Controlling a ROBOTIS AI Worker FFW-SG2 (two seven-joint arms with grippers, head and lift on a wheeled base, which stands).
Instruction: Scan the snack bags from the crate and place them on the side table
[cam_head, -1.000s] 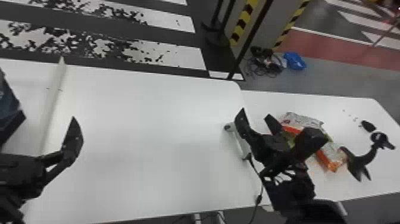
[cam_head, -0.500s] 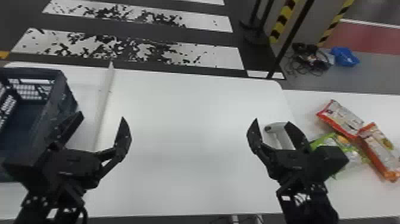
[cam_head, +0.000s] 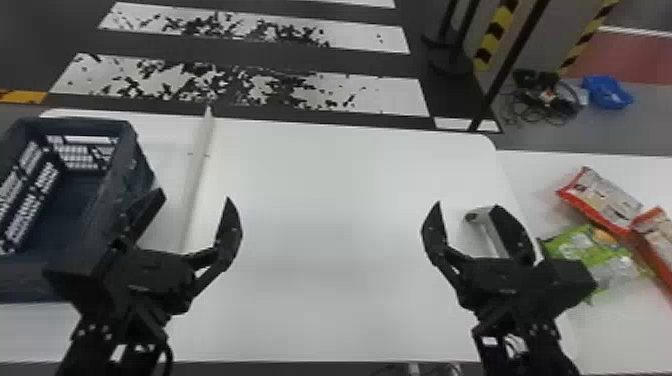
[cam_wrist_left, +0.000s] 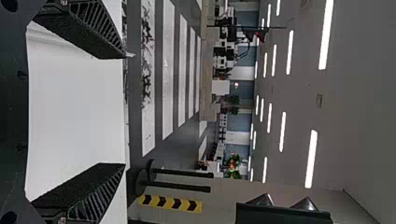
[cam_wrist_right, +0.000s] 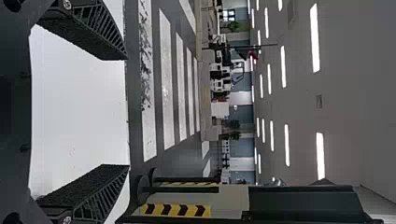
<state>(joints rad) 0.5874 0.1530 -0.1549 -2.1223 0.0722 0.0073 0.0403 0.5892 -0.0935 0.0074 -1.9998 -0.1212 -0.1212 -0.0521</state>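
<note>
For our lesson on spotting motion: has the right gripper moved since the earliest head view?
Yes, the right gripper shifted left against the snack bags: its jaws overlapped them and now show left of them.

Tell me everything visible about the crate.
The crate is dark blue, plastic-looking and open-topped, with gridded openings in its far and left walls. It sits upright on the white table, left of the raised strip, partly cut off by the view's edge. The left gripper overlaps its near right side; whether they touch is unclear.
</note>
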